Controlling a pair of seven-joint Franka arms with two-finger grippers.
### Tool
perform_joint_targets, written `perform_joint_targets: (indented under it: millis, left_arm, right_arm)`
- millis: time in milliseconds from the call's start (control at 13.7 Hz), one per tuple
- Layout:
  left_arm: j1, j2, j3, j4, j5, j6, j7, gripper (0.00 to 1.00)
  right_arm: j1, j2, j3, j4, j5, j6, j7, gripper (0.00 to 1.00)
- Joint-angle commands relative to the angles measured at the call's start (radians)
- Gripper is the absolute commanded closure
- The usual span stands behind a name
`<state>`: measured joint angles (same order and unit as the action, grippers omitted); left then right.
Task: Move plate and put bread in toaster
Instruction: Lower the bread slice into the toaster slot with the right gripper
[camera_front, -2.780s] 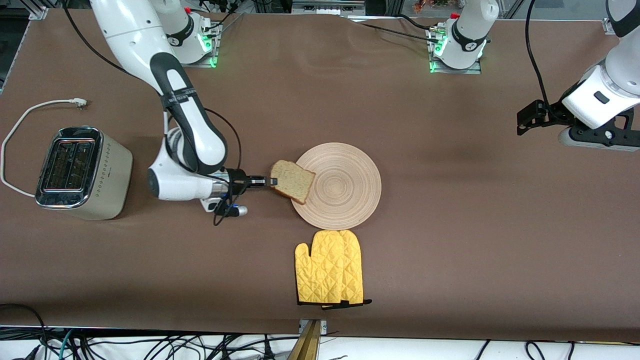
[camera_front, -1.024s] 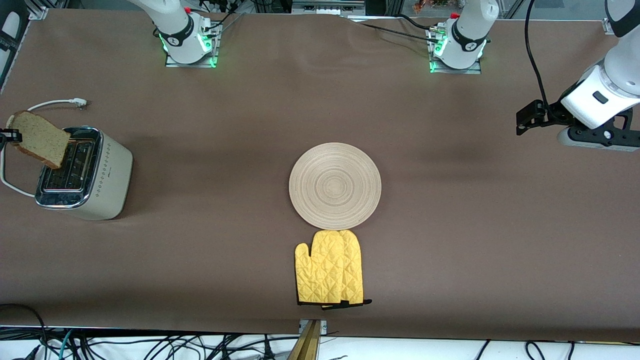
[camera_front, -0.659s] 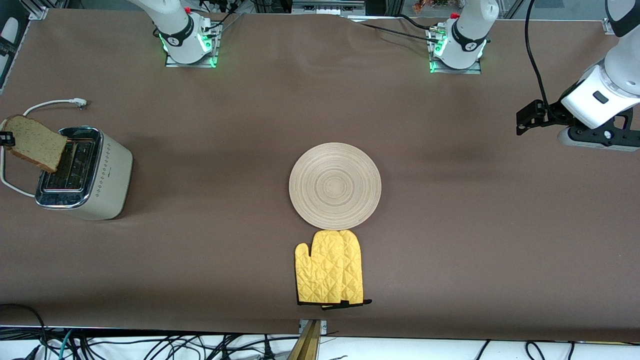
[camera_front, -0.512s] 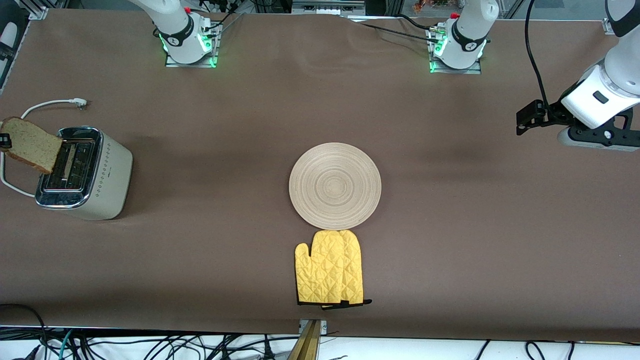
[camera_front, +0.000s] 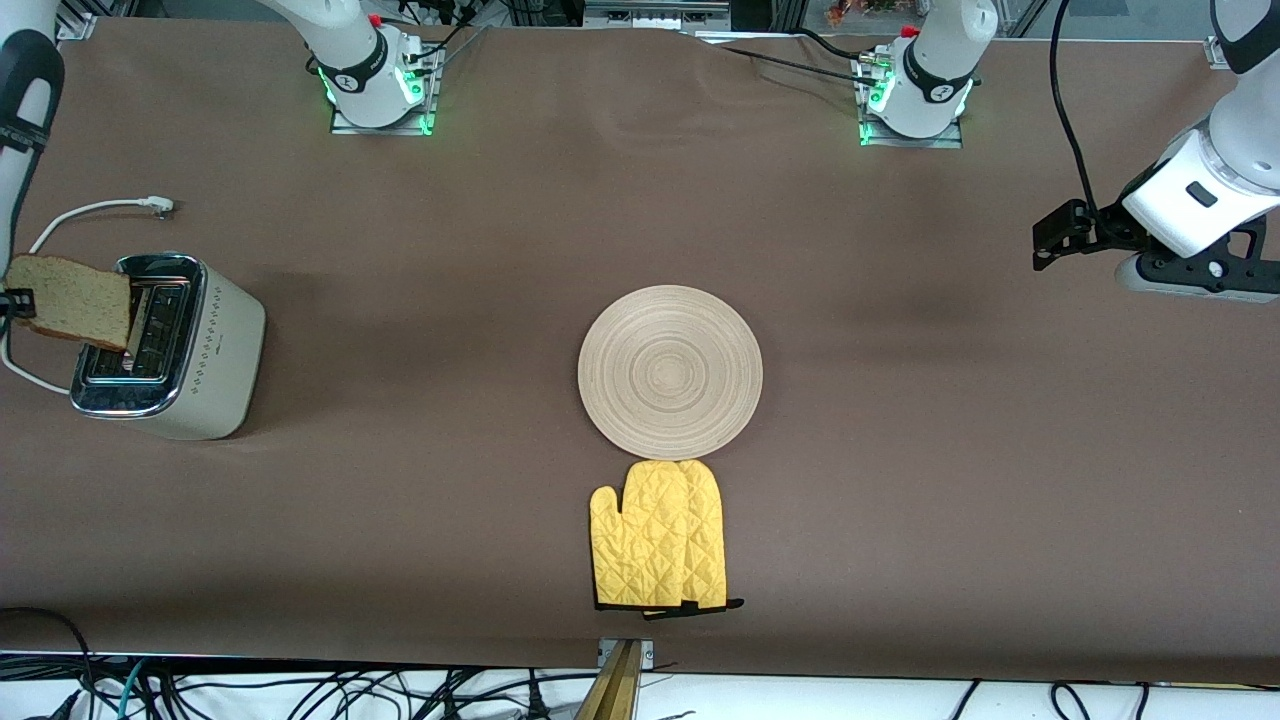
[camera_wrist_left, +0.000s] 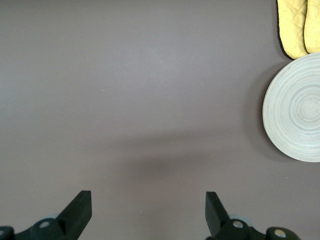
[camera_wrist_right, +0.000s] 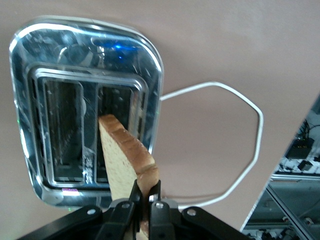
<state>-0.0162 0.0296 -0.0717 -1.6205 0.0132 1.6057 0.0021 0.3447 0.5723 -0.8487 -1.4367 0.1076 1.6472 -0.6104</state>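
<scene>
Judging by the tilt, the bread should be squared up edge-on with the slot under it, then lowered straight so the crust does not catch the chrome rim. The right pincer pinches the slice by one edge over the toaster, its free end over a slot. The left pincer waits spread over bare bench, well apart from the plate.

Right claw: cut off at the front view's 9 o'clock edge; only a dark tip shows against the bread. Right wrist view: lowest part of the slice hidden between the fingers. Left wrist view: plate and oven mitt cut off toward 3 o'clock.
</scene>
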Motion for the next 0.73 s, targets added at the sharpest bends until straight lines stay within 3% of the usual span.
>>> perform_joint_targets:
  millis: [0, 659]
  left_arm:
    - [-0.008, -0.007, 0.0, 0.01, 0.016, -0.01, -0.007, 0.0]
    - [-0.005, -0.005, 0.0, 0.01, 0.019, -0.01, 0.004, 0.0]
  right_arm:
    - [0.005, 0.03, 0.01, 0.004, 0.029, -0.001, 0.043, 1.0]
    - [-0.038, 0.037, 0.016, 0.035, 0.027, 0.074, -0.002, 1.0]
